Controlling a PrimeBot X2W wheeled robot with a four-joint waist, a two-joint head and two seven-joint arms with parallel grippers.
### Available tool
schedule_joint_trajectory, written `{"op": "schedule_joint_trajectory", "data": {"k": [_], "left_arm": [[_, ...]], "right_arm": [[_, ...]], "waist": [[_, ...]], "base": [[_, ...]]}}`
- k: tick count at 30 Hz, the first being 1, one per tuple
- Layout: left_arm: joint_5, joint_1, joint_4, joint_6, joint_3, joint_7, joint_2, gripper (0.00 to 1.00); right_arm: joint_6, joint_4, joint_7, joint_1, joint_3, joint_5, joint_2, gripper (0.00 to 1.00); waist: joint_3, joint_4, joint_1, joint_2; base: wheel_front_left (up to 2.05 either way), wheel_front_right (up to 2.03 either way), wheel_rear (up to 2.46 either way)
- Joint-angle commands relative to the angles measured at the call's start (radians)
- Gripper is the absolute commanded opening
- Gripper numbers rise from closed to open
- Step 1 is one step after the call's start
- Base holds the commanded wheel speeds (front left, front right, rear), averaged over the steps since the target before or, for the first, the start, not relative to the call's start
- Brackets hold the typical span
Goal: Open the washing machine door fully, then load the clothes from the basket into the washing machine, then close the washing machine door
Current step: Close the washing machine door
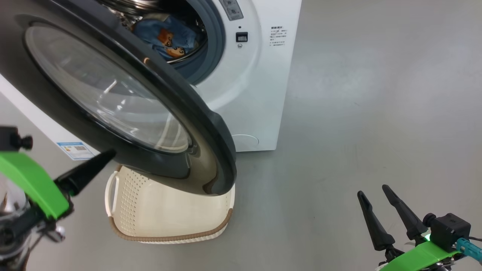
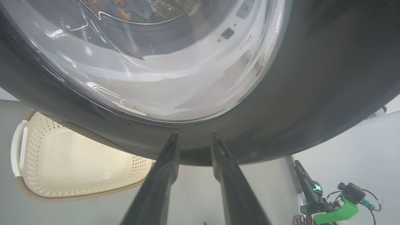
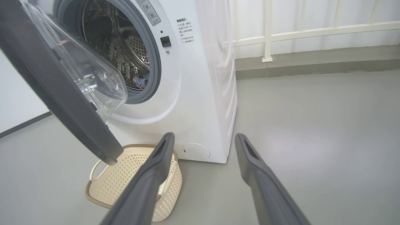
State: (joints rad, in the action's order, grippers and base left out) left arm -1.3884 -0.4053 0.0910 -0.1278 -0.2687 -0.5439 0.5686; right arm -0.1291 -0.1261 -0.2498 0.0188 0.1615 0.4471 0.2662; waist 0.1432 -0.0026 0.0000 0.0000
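Observation:
The washing machine (image 1: pixel 256 75) stands with its door (image 1: pixel 105 90) swung partway out, the black rim hanging over the basket (image 1: pixel 169 237). Blue clothes (image 1: pixel 169 37) with orange-brown bears lie in the steel drum, also seen small in the right wrist view (image 3: pixel 140 82). Nothing shows inside the basket (image 3: pixel 93 200). My left gripper (image 2: pixel 194 136) is open with a narrow empty gap, its tips right at the door's lower outer rim (image 2: pixel 312 78); I cannot tell whether they touch it. One left finger (image 1: pixel 88 171) points at that rim. My right gripper (image 1: pixel 373 190) is wide open and empty, low on the right, apart from the machine (image 3: pixel 203 93).
Grey floor spreads to the right of the machine. A white railing (image 3: pixel 312 31) and a low kerb run along the back wall. A blue energy label (image 1: pixel 77 150) and a round service flap (image 1: pixel 244 140) mark the machine's front. The door overhangs only the back part of the basket.

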Motion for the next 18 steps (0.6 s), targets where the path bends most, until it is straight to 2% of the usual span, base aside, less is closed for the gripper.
{"op": "schedule_joint_trajectory", "data": {"k": [1, 2, 3, 8, 18], "left_arm": [[0.024, 0.002, -0.011, -0.003, 0.045, 0.027, 0.060, 0.71], [0.040, 0.020, -0.007, -0.003, 0.038, 0.046, 0.069, 0.88], [0.053, 0.039, -0.002, -0.003, 0.031, 0.067, 0.075, 1.00], [0.084, 0.123, 0.032, -0.003, 0.001, 0.172, 0.090, 1.00], [0.066, 0.227, 0.097, -0.003, -0.054, 0.353, 0.085, 1.00]], "right_arm": [[-0.002, 0.019, -0.012, -0.001, 0.020, 0.011, 0.024, 1.00], [-0.002, 0.019, -0.012, -0.002, 0.020, 0.012, 0.026, 1.00], [-0.002, 0.018, -0.012, -0.003, 0.020, 0.013, 0.029, 1.00], [-0.002, 0.019, -0.012, -0.006, 0.018, 0.016, 0.041, 1.00], [-0.002, 0.015, -0.012, -0.023, 0.001, 0.019, 0.057, 1.00]], "waist": [[-0.007, 0.007, 0.0000, 0.0000], [-0.009, 0.008, 0.0000, 0.0000], [-0.011, 0.008, 0.0000, 0.0000], [-0.013, 0.009, 0.0000, 0.0000], [-0.014, 0.007, 0.0000, 0.0000]], "base": [[0.00, 0.00, 0.00], [0.00, 0.00, 0.00], [0.00, 0.00, 0.00], [0.00, 0.00, 0.00], [0.00, 0.00, 0.00]]}}
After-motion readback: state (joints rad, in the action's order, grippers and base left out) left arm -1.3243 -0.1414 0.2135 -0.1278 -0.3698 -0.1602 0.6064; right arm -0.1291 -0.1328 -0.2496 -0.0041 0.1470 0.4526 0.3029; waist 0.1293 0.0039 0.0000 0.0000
